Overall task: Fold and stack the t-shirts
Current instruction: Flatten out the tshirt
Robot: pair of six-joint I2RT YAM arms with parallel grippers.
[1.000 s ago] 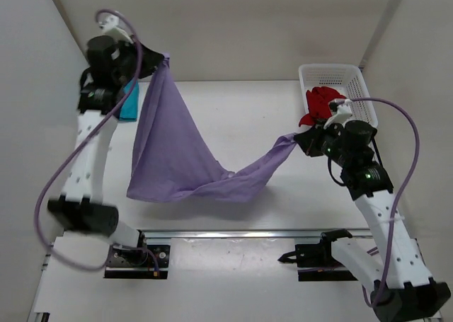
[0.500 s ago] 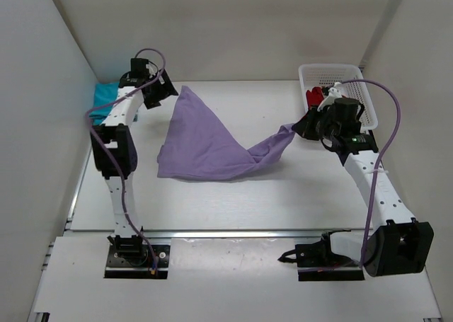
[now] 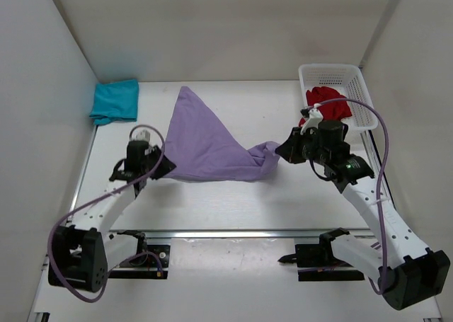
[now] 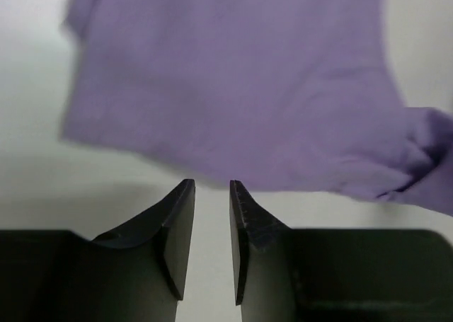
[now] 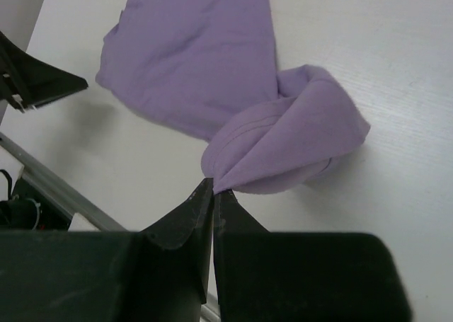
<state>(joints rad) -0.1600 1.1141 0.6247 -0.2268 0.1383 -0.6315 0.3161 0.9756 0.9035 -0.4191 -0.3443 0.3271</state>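
Well above the table (image 3: 233, 194), right fingers (image 5: 180, 226) pinch a corner of the lavender t-shirt (image 3: 205, 138); left fingers (image 4: 173, 230) stand slightly apart, empty.

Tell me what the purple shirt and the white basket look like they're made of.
Purple shirt: soft, matte knit cloth, probably cotton jersey. It drapes flat on the table and bunches into rounded folds at one end. White basket: rigid plastic by the look, with moulded mesh walls of regular holes and a smooth, even rim.
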